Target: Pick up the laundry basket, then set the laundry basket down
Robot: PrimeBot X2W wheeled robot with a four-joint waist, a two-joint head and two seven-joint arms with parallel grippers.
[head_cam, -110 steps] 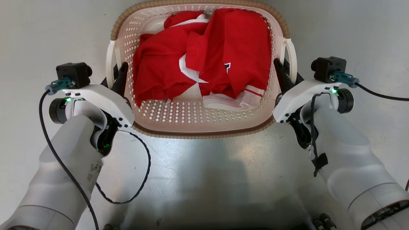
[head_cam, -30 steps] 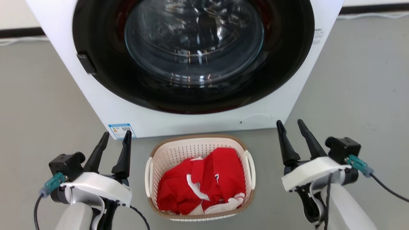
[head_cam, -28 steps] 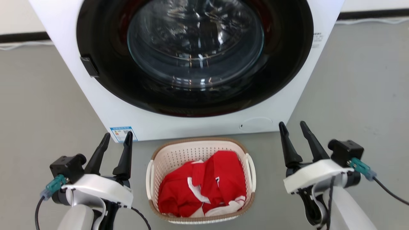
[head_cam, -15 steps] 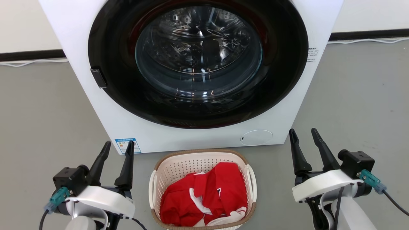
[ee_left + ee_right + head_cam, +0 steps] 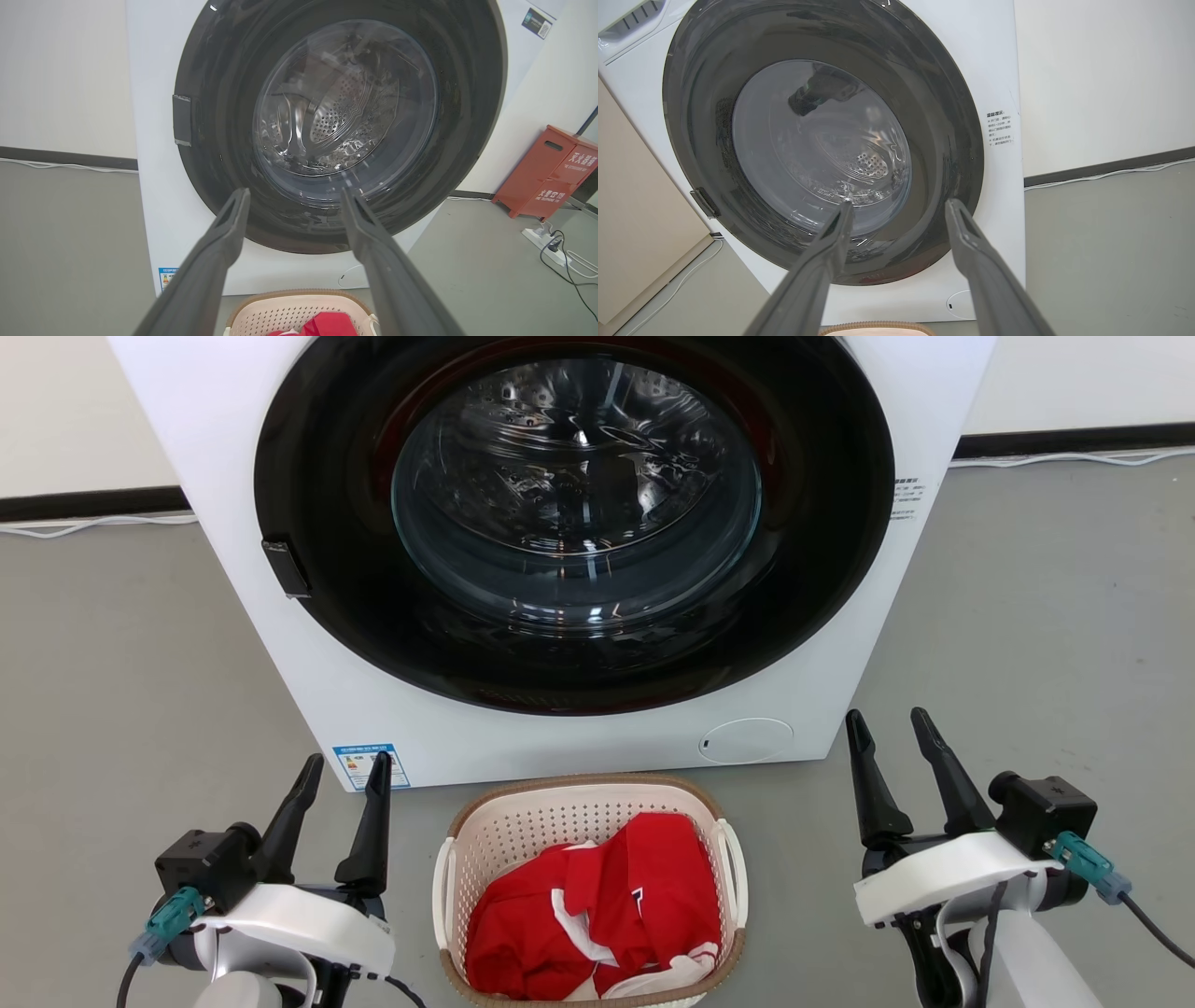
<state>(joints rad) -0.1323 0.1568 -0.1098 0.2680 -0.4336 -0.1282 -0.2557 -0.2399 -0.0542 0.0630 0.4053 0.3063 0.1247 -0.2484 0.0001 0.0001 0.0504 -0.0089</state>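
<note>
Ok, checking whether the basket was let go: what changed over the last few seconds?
Both hands have left the side handles of the laundry basket and pulled back: left hand and right hand stand open, apart from it on either side. The head camera has tilted up, bringing in the washing machine. The basket still sits on the floor with the red clothes inside.

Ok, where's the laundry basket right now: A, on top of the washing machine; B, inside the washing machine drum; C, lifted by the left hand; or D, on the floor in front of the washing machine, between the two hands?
D: the laundry basket sits on the grey floor just in front of the washing machine, with the open left hand and open right hand on either side, not touching it.
</note>
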